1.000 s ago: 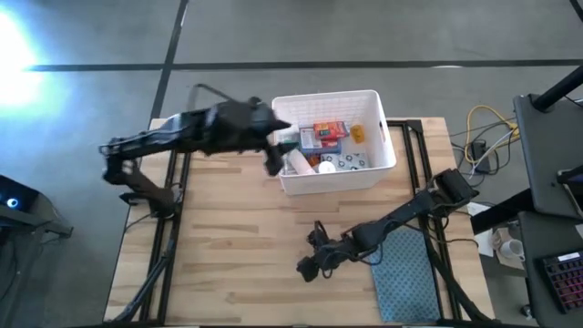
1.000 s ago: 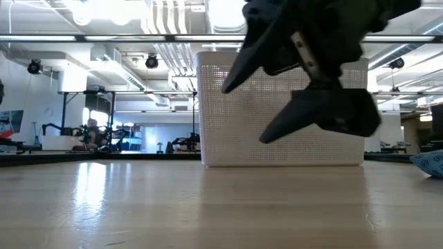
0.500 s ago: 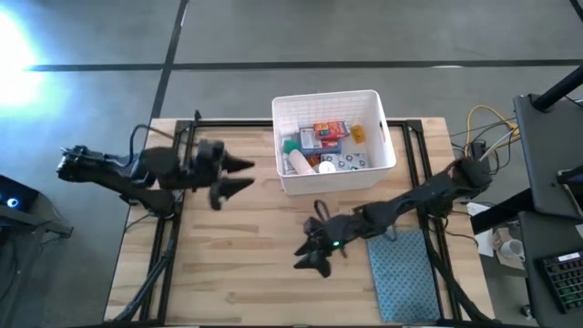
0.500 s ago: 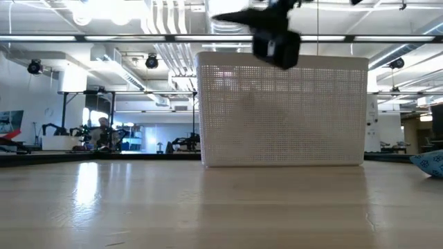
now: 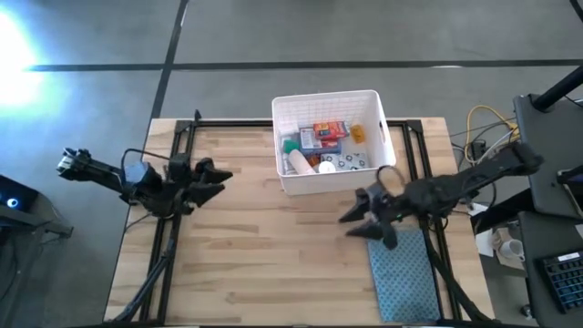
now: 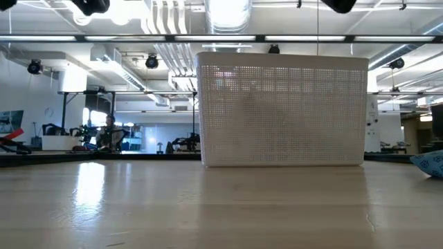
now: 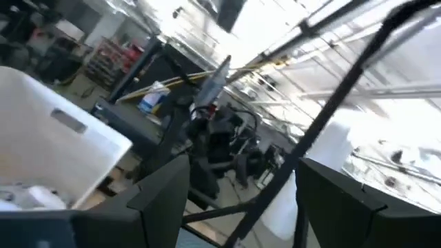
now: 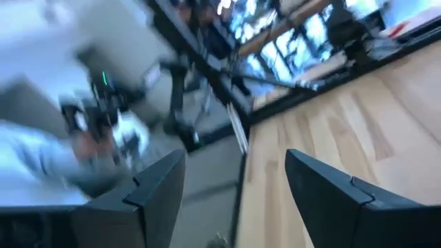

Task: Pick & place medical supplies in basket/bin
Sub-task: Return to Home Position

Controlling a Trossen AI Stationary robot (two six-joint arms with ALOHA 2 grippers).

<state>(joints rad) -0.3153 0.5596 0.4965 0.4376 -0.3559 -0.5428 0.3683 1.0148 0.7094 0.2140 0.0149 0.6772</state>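
The white slotted basket point(image 5: 333, 138) stands on the wooden table at its far middle, with medical supplies point(image 5: 323, 146) inside: an orange-red box, a blue box, white bottles. In the low view the basket point(image 6: 282, 114) shows by its near wall. My left gripper point(image 5: 219, 179) hovers open at the table's left, pointing toward the basket, nothing between its fingers point(image 7: 165, 186). My right gripper point(image 5: 357, 223) hovers open near the table's right side, below the basket, over the far end of the teal-grey mat point(image 5: 405, 273), empty.
Black frame rails point(image 5: 173, 228) run along the table's left and right sides. Cables point(image 5: 483, 137) and a desk lie past the right edge. Bare wood stretches across the table's middle and near part.
My left gripper has drawn back from the basket's left rim toward the table's left edge and rolled. My right gripper has risen from the table's middle and swung toward the right edge, over the mat. My right gripper has left the low view upward.
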